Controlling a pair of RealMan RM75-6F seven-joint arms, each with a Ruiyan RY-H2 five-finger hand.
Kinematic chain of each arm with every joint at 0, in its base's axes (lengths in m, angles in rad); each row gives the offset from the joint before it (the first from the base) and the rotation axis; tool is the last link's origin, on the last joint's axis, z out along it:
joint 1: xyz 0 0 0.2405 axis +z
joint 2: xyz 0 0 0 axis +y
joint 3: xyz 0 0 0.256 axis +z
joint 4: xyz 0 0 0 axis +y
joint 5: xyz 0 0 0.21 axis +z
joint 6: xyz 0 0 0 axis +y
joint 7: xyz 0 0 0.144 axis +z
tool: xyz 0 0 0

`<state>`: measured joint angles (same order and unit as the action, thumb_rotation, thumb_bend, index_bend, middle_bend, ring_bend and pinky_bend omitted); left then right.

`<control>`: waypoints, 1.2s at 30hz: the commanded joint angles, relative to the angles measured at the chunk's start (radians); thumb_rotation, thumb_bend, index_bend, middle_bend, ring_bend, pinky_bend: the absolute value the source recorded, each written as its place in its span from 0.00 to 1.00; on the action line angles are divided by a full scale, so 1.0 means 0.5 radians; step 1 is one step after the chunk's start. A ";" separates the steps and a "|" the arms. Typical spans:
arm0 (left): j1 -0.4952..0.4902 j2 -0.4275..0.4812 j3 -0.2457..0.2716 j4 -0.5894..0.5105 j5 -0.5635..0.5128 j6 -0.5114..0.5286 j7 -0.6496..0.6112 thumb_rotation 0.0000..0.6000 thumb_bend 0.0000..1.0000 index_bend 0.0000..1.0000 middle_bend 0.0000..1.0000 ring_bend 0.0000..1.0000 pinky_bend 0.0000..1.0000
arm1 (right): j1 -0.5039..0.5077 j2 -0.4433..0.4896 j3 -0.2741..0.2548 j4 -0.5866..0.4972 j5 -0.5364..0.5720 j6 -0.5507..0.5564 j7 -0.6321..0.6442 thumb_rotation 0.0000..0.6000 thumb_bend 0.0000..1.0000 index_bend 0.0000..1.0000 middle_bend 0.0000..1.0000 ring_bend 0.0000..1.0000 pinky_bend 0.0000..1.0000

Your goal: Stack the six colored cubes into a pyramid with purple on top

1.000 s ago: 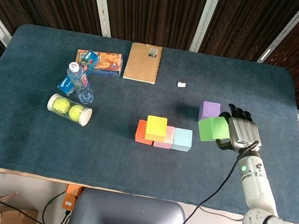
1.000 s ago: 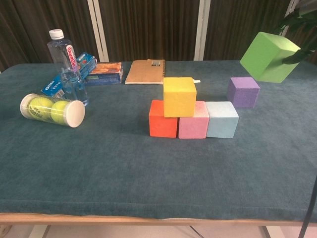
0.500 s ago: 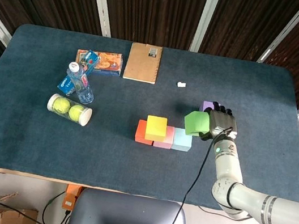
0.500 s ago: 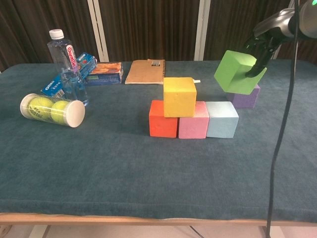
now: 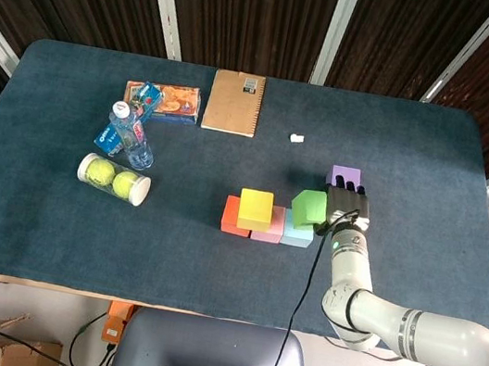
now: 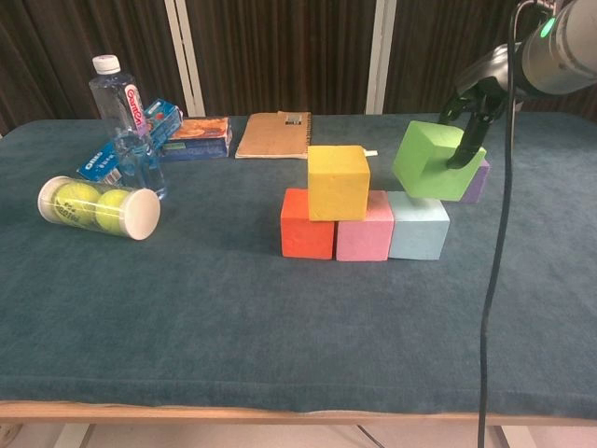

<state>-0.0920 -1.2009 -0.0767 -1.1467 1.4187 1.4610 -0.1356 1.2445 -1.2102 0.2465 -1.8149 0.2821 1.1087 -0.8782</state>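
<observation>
An orange cube (image 6: 307, 223), a pink cube (image 6: 365, 228) and a light blue cube (image 6: 418, 225) stand in a row on the table. A yellow cube (image 6: 338, 182) sits on top, over the orange and pink ones. My right hand (image 6: 478, 98) holds a green cube (image 6: 436, 161), tilted, just above the light blue cube; in the head view the green cube (image 5: 309, 207) is left of the right hand (image 5: 347, 207). The purple cube (image 5: 345, 176) stands on the table behind, partly hidden by the green one in the chest view. My left hand just shows at the left edge of the head view.
At the left are a tube of tennis balls (image 6: 99, 208), a water bottle (image 6: 126, 122) and a blue packet (image 6: 130, 139). A snack box (image 5: 163, 99) and a brown notebook (image 5: 235, 102) lie at the back. A small white scrap (image 5: 297, 138) lies near the middle.
My right hand has carried the green cube leftward and down, from beside the purple cube to just over the light blue cube. The stacked cubes have not moved.
</observation>
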 commanded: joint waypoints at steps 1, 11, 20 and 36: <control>0.003 -0.006 0.000 0.015 0.005 0.005 -0.014 0.95 0.16 0.11 0.05 0.00 0.09 | 0.008 -0.023 0.021 0.006 0.025 0.016 -0.021 1.00 0.27 0.52 0.01 0.00 0.00; 0.020 -0.011 -0.005 0.047 0.006 0.021 -0.052 0.95 0.16 0.11 0.05 0.00 0.09 | 0.018 -0.089 0.082 0.033 0.076 0.059 -0.090 1.00 0.27 0.51 0.01 0.00 0.00; 0.031 -0.013 -0.010 0.064 -0.002 0.017 -0.077 0.95 0.16 0.11 0.05 0.00 0.09 | 0.014 -0.135 0.120 0.052 0.075 0.084 -0.137 1.00 0.27 0.48 0.00 0.00 0.00; 0.048 -0.019 -0.016 0.088 -0.001 0.031 -0.111 0.96 0.16 0.11 0.05 0.00 0.09 | -0.011 -0.178 0.182 0.060 0.076 0.070 -0.198 1.00 0.27 0.11 0.00 0.00 0.00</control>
<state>-0.0680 -1.2105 -0.0846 -1.1029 1.4181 1.4766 -0.1911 1.2396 -1.2996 0.3363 -1.7845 0.3202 1.1447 -0.9768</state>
